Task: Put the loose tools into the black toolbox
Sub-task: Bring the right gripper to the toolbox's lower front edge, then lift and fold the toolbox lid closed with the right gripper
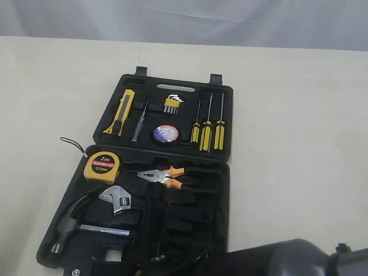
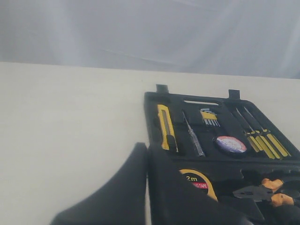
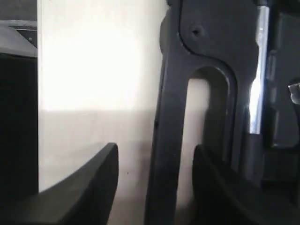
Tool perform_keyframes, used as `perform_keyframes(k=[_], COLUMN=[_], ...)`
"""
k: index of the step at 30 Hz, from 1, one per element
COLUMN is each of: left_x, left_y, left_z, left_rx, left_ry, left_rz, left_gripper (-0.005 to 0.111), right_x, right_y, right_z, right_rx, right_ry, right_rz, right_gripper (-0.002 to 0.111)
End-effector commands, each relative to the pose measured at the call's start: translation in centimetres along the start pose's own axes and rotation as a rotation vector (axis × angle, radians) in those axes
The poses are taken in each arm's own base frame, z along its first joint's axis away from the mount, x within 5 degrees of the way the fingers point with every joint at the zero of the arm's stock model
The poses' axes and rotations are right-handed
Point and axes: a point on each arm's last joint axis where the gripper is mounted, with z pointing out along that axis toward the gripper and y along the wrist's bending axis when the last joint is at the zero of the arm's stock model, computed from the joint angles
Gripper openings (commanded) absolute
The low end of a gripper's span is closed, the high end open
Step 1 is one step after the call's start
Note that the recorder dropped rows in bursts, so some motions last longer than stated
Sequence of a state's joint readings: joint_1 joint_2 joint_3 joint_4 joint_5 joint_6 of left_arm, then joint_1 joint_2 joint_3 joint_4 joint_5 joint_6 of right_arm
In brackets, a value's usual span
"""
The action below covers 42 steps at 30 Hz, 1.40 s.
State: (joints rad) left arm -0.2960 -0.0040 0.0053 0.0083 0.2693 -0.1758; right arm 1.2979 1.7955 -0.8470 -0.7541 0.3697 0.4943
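The black toolbox (image 1: pixel 172 152) is seen lying open and flat on a pale table (image 1: pixel 299 115), and all four loose tools are found seated in its recesses. The yellow-black utility knife (image 1: pixel 120 112) and the black tape roll (image 1: pixel 165 134) are held in the far half. The yellow tape measure (image 1: pixel 101 167) and the orange-handled pliers (image 1: pixel 167 177) are held in the near half.

The fingers (image 2: pixel 117 192) of the left gripper (image 2: pixel 147 154) are shown pressed together, with no gap seen between them and nothing pinched. The tape measure is placed just beyond their tips, partly hidden by one finger. The pliers are set a little farther on, and the knife and tape roll are found well ahead of the tips.

The fingers (image 3: pixel 89 187) of the right gripper (image 3: pixel 155 150) are held spread. A black moulded slot handle (image 3: pixel 168 117) is seen between them (it matches the toolbox shell, though little else of the case shows there). Bare table is visible between one finger and the handle bar, so nothing is clamped. Whether the other finger touches the handle cannot be told.

In the exterior view only the dark right arm (image 1: pixel 287 259) is shown, at the near edge of the case. A hammer (image 1: pixel 75 221), a wrench (image 1: pixel 117 198), three screwdrivers (image 1: pixel 208 135) and hex keys (image 1: pixel 172 104) are also lodged in the case.
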Motion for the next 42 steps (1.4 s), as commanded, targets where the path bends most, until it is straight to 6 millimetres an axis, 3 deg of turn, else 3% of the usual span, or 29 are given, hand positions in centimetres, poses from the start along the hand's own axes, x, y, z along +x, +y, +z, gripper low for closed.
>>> perform_keyframes(k=[1,5,12,18,20,23,24,25,30,33,36,37,42], left_x=[-0.1,-0.1,-0.1,-0.1,-0.1,-0.1,-0.1,-0.1,-0.1,-0.1,-0.1,-0.1,-0.1], left_y=[-0.1,-0.1,-0.1,-0.1,-0.1,-0.1,-0.1,-0.1,-0.1,-0.1,-0.1,-0.1,-0.1], left_z=[0.0,0.0,0.0,0.0,0.0,0.0,0.0,0.0,0.0,0.0,0.0,0.0,0.0], left_rx=[0.006,0.006,0.006,0.006,0.006,0.006,0.006,0.006,0.006,0.006,0.006,0.006,0.006], left_ry=[0.003,0.003,0.003,0.003,0.003,0.003,0.003,0.003,0.003,0.003,0.003,0.003,0.003], left_rz=[-0.007,-0.007,-0.007,-0.007,-0.007,-0.007,-0.007,-0.007,-0.007,-0.007,-0.007,-0.007,-0.007], left_gripper=[0.0,0.0,0.0,0.0,0.0,0.0,0.0,0.0,0.0,0.0,0.0,0.0,0.0], right_x=[-0.1,0.0,-0.4,0.5,0.8,1.1,1.2,1.1,-1.5,-4.1,-5.4,17.0,16.8], right_y=[-0.4,-1.2,-0.8,-0.1,0.1,-0.2,-0.2,-0.3,0.6,0.8,1.3,-21.9,-22.0], right_z=[0.1,0.3,0.5,2.6,3.1,3.1,3.0,2.8,-0.6,-5.3,-8.9,-5.4,-6.5], right_rx=[0.028,0.044,-0.001,-0.011,-0.012,0.014,0.02,0.023,0.037,0.07,0.057,0.47,0.485], right_ry=[-0.008,-0.013,-0.065,0.012,0.033,0.069,0.073,0.069,-0.047,-0.149,-0.221,0.222,0.192], right_rz=[0.007,0.052,0.07,0.051,0.044,0.042,0.042,0.049,0.051,0.093,0.144,1.07,1.083], right_gripper=[0.048,0.048,0.048,0.048,0.041,0.007,0.0,-0.001,-0.001,-0.001,-0.001,0.065,0.065])
